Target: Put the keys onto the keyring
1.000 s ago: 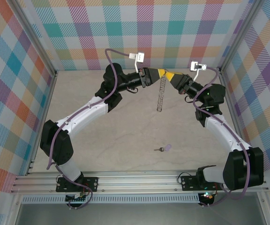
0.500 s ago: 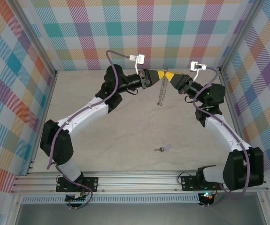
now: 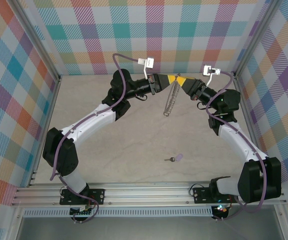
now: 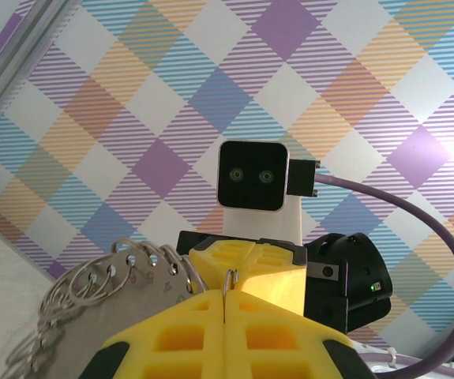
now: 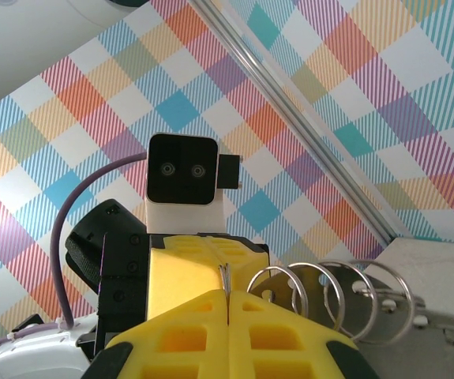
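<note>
Left claw [image 3: 169, 78] and right claw [image 3: 180, 80] meet tip to tip, both clenched on the wire of the keyring [image 3: 169, 103], probably to steady it between the 2 as it dangles. The key [image 3: 176, 158] lies well apart on the desk [image 3: 128, 135], untouched.

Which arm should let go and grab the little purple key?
Probably the right. The left gripper and right gripper are both shut on the keyring, held up at the back. The key lies on the table nearer the right arm's base, so that arm has the shorter reach.
</note>
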Controlling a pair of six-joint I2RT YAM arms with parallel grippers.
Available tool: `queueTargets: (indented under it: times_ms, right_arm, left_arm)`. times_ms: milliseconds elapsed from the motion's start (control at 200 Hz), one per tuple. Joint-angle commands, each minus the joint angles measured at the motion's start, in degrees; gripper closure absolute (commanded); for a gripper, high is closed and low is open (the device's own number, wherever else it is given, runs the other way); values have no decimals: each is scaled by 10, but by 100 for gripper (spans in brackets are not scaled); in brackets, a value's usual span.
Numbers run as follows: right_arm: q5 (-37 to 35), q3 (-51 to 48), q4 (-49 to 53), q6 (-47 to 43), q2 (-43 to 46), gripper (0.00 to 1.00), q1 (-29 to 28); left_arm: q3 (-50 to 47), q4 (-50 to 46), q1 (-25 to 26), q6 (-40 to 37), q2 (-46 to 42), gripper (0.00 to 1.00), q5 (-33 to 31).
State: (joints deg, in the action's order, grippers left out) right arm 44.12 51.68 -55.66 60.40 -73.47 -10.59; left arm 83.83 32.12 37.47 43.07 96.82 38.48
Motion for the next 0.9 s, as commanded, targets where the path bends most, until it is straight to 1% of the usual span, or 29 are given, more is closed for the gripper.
queueTargets:
  times_ms: [0, 25, 40, 80, 175, 220, 260, 365, 520, 625, 735, 895]
  right_arm:
    - [-1, 11, -11, -16, 2, 100, -5]
    - [0, 11, -8, -17, 3, 100, -5]
    - [1, 11, -6, -17, 4, 97, -5]
    - [0, 11, 3, -20, 6, 88, -4]
    - [-9, 11, 54, -41, 28, 61, -2]
    - [-13, 12, 101, -62, 45, 53, 0]
    - [-19, 13, 146, -84, 64, 49, 1]
    - [-37, 9, 249, -128, 111, 44, 5]
    - [-63, 1, 366, -168, 165, 41, 13]
    - [-75, -12, 402, -171, 185, 41, 18]
    - [-85, -27, 418, -171, 199, 40, 19]
    - [-100, -44, 452, -179, 208, 40, 21]
  left_arm:
    - [-7, 39, 15, -10, -2, 100, 11]
    - [-9, 38, 15, -13, -4, 100, 9]
    - [-10, 36, 15, -17, -5, 100, 8]
    - [-11, 23, 15, -33, -10, 100, 6]
    - [-11, -28, 15, -92, -26, 100, 3]
    - [-11, -58, 15, -126, -38, 100, 1]
    - [-11, -86, 15, -162, -48, 100, -1]
    - [-16, -138, 15, -238, -73, 100, -5]
    - [-21, -186, 15, -313, -100, 100, -10]
    - [-23, -204, 15, -345, -112, 100, -9]
    - [-25, -214, 14, -367, -120, 100, -8]
    - [-43, -195, 15, -385, -127, 100, -1]
